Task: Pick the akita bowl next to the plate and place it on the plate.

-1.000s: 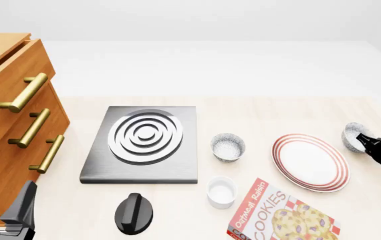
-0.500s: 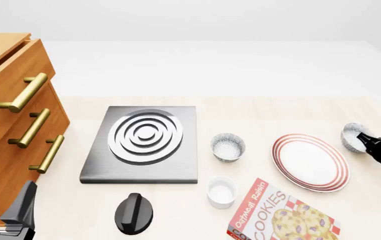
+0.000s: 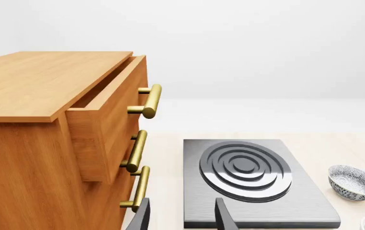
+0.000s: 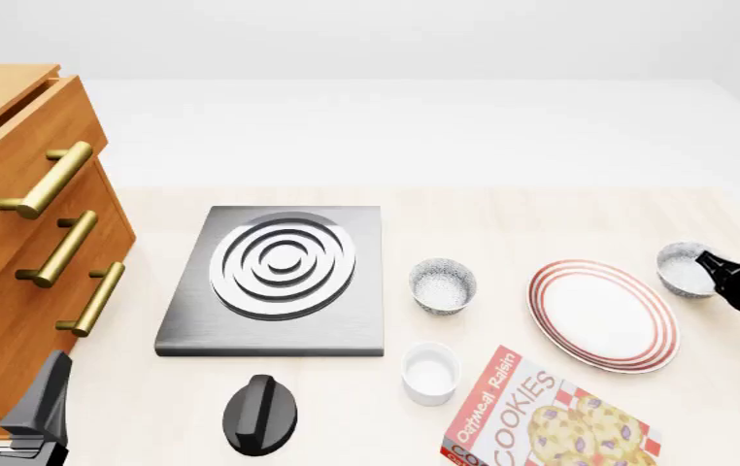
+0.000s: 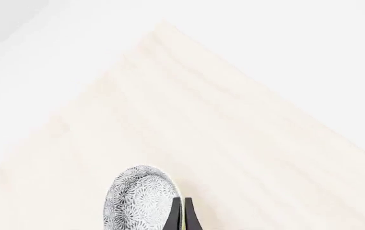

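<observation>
1. Now, the right gripper (image 4: 707, 264) pinches the rim of the akita bowl (image 4: 684, 269), its fingers nearly together on the near wall in the right wrist view; the bowl (image 5: 136, 201) hangs tilted at the fingertips.
2. Just beyond the bowl, on the side away from the pincer, lies the plate (image 4: 602, 315), bare, its red rings unbroken.
3. Farther off past the plate sits a second speckled bowl (image 4: 443, 284), with a white ramekin (image 4: 430, 373) and a cookie box (image 4: 539, 417) near it.
4. Well apart at the table's other end, the left gripper (image 3: 181, 215) waits with fingers spread, holding nothing, before the stove burner (image 3: 246, 170) and wooden drawers (image 3: 61, 139).
5. Judged from this, the grasp is made; carrying the bowl over and setting it on the plate remain.
</observation>
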Controlling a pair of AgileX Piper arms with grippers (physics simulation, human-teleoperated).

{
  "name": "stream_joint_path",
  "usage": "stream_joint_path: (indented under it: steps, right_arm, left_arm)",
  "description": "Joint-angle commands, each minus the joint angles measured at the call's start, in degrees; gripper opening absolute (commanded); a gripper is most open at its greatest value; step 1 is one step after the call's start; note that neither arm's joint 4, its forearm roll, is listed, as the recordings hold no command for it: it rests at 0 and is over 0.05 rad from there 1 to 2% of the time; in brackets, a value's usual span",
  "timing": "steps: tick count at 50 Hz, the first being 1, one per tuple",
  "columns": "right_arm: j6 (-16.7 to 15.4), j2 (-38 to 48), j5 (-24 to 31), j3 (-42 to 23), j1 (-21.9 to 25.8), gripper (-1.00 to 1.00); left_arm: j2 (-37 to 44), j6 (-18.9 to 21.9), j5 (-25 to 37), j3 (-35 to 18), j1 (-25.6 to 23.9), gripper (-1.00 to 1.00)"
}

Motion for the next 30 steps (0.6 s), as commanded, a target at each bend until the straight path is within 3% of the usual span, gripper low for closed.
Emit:
stream_joint_path:
  steps: [1, 30]
  right_arm:
    - [0.7, -1.9, 1.0, 0.3, 0.3, -1.00]
    - [2.6, -5.9, 2.5, 1.1, 1.9, -1.00]
  left_arm:
    - [0.0, 0.0, 0.0, 0.0, 0.0, 1.00]
    - [0.0, 0.0, 0.0, 0.0, 0.0, 1.00]
